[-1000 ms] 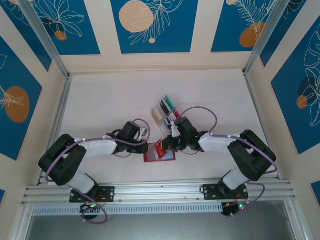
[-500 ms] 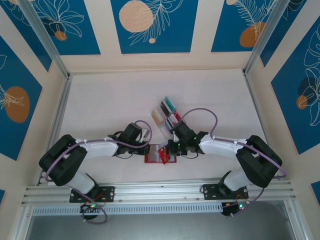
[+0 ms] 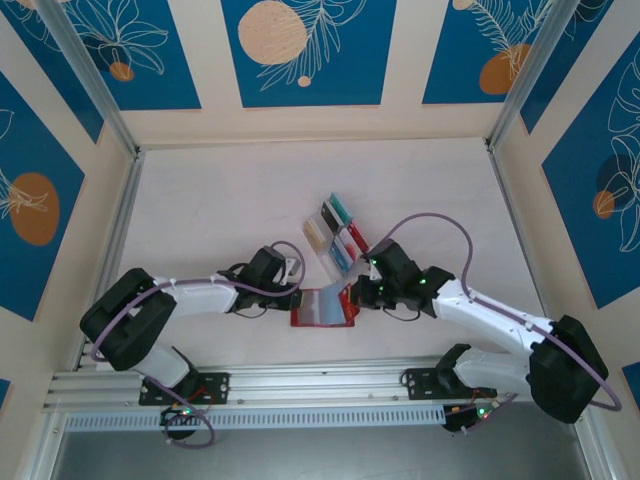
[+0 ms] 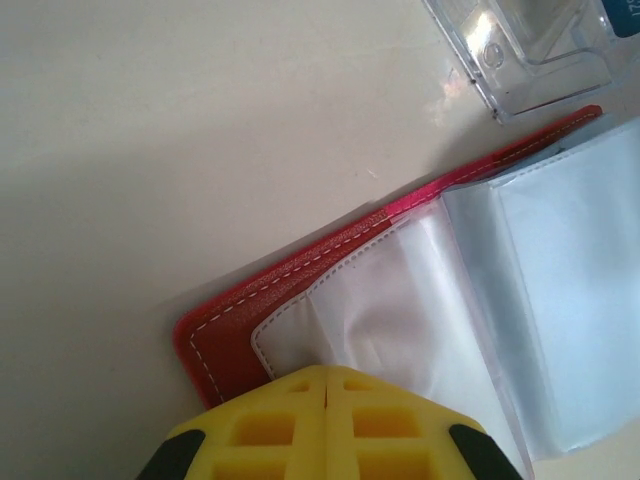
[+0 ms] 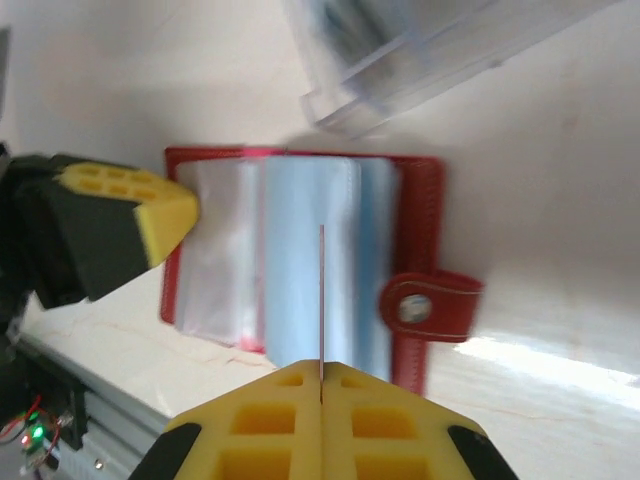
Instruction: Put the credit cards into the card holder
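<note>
Yellow fingers (image 4: 280, 415) pressed together, my left gripper (image 3: 296, 297) rests on the left flap of the card holder (image 3: 322, 306), which lies open with its clear sleeves up, near the middle of the desk's (image 3: 220, 200) near edge. Just behind it, toward the far edge, stands the clear rack (image 3: 330, 250) with credit cards (image 3: 341, 212) upright in it. My right gripper (image 3: 360, 291) sits at the holder's right side, clamped on one card (image 5: 321, 290) that I see edge-on above the sleeves.

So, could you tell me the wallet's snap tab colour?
Red snap tab; the right wrist view shows it best.
</note>
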Controlling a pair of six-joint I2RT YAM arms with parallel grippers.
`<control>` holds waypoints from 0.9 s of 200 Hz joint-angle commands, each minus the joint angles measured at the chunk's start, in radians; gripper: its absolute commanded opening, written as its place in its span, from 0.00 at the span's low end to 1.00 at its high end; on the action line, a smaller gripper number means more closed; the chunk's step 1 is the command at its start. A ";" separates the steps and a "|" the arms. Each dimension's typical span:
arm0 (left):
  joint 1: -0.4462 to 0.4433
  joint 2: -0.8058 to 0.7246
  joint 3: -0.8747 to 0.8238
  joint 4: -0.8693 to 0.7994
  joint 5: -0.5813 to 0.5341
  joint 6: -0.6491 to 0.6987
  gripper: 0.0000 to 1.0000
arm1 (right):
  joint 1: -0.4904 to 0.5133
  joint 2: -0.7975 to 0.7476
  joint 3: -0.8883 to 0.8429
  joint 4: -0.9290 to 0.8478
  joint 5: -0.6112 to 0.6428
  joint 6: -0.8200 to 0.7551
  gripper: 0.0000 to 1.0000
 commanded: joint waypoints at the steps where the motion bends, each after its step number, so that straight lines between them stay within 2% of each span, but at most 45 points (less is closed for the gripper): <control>1: -0.026 0.072 -0.046 -0.082 -0.015 -0.014 0.03 | -0.064 0.021 -0.013 -0.096 0.010 -0.049 0.00; 53: -0.026 0.072 -0.050 -0.076 -0.017 -0.022 0.03 | -0.172 0.085 0.025 -0.035 -0.066 -0.108 0.00; 180: -0.025 0.068 -0.057 -0.087 -0.036 -0.029 0.03 | -0.216 0.357 0.209 0.148 -0.142 -0.112 0.00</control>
